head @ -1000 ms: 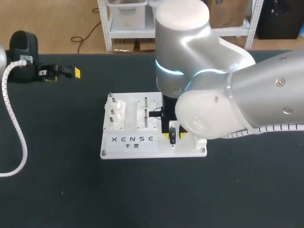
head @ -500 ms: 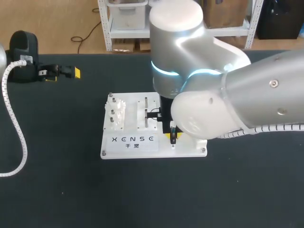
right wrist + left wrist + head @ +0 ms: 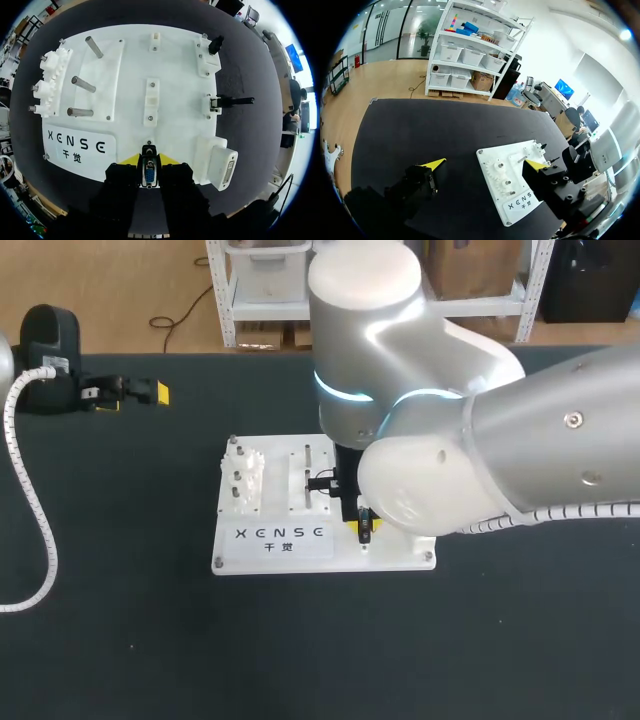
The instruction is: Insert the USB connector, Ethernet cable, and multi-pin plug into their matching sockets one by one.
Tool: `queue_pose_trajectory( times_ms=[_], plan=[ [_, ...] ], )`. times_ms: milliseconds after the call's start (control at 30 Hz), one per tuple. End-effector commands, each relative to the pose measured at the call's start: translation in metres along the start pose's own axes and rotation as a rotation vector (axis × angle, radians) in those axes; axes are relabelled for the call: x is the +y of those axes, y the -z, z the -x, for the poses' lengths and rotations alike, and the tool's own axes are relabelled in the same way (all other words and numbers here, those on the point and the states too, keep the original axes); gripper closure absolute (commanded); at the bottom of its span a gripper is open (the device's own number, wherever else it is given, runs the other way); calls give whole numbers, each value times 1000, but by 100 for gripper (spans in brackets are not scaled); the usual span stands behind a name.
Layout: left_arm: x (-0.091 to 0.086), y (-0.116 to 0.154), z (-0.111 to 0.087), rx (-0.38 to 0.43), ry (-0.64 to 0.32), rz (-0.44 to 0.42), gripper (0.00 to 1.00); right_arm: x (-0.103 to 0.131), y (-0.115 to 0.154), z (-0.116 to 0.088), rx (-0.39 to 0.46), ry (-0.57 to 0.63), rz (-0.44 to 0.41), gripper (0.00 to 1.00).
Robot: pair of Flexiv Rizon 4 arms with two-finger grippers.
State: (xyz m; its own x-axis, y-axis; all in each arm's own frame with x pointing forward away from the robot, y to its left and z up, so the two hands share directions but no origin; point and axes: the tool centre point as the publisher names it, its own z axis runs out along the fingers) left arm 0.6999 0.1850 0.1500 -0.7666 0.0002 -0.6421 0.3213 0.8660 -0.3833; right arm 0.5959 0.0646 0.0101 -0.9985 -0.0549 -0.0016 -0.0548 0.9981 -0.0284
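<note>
The multi-pin plug (image 3: 149,176) is gripped in the right end effector (image 3: 149,159). The yellow-tipped fingers are closed on it from both sides, and it is held over the near edge of the white board (image 3: 170,75), its blue face showing to the wrist camera. Its likely match, the white block with the wide multi-pin socket (image 3: 223,167), sits just beside it at the board's corner, apart from the plug, so I judge this insertion not yet made. Farther along the same side, a thin black connector (image 3: 236,101) sticks out of a small metal socket, and a short black plug (image 3: 215,45) sits in a white bracket at the far corner. These look like the USB connector and the Ethernet cable already seated, which would leave the multi-pin plug as the last of the three. Which of the two is which, and whether either is fully home, is hard to make out. The left end effector (image 3: 484,165) waits off the board over the dark bench (image 3: 120,620), its fingers spread wide and holding nothing. In the head view the right arm's bulk covers the board's socket side, and only a sliver of the plug (image 3: 364,525) shows beneath it. In the left wrist view that side lies behind black hardware. The plug's height above the board and how its pins line up with the socket cannot be read.
</note>
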Motion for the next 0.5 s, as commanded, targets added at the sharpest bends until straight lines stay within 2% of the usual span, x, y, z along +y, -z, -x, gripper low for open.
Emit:
queue_pose_trajectory(
  times_ms=[33, 500],
  plan=[
    [0, 0, 0, 0, 0, 0, 0, -2, -1, -2, -8, 2, 5, 100],
    [0, 0, 0, 0, 0, 0, 0, -5, 8, 0, -37, 14, 20, 100]
  ],
)
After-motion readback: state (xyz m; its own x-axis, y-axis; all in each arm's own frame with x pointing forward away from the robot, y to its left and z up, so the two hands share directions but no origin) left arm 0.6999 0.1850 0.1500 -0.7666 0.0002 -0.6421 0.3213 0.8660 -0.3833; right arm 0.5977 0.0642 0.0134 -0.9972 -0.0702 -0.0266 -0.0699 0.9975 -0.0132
